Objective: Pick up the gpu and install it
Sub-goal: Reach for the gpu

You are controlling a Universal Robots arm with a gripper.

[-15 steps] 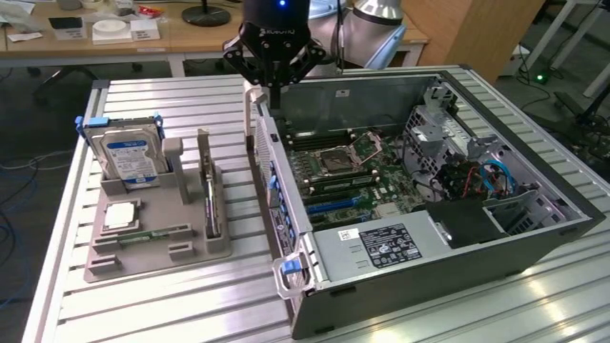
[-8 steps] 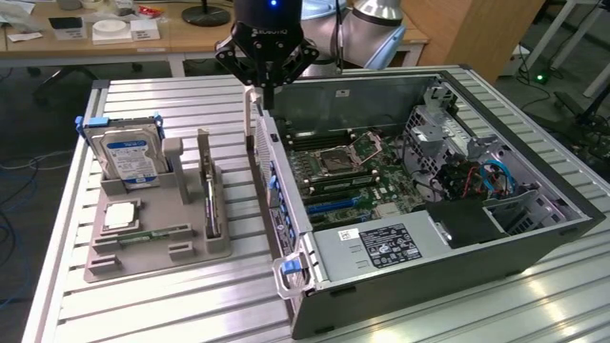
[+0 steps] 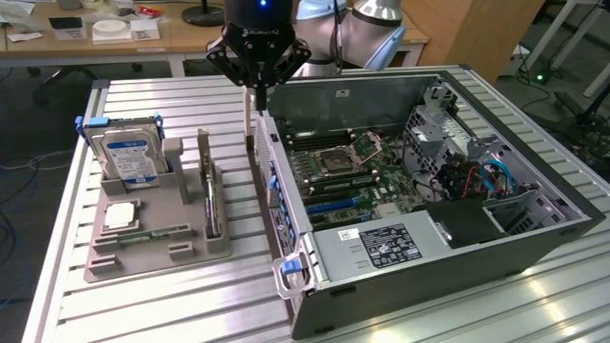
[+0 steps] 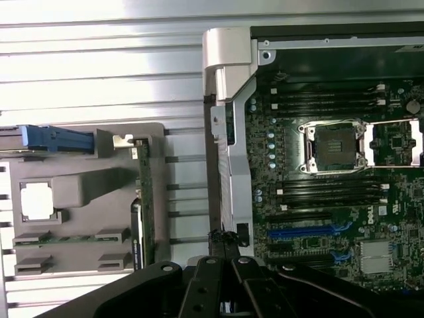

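The gripper [image 3: 251, 139] [image 4: 223, 240] is hanging over the tabletop [image 3: 162, 314]. Its fingers [image 3: 250, 114] are pressing narrowly together, with nothing showing between them. The tips are sitting just above the near wall of the open case [image 3: 286, 186], at the gap between case and tray [image 3: 157, 250].

The gpu [image 3: 211, 204] [image 4: 142, 199] is standing on edge in the tray, near the fingers on the exterior view's left and apart from them, its bracket end pointing up. A hard drive [image 3: 128, 157] is standing in the same tray, farther from the fingers beyond the gpu. The motherboard [image 3: 353, 171] is lying in the case on the fingers' other side.
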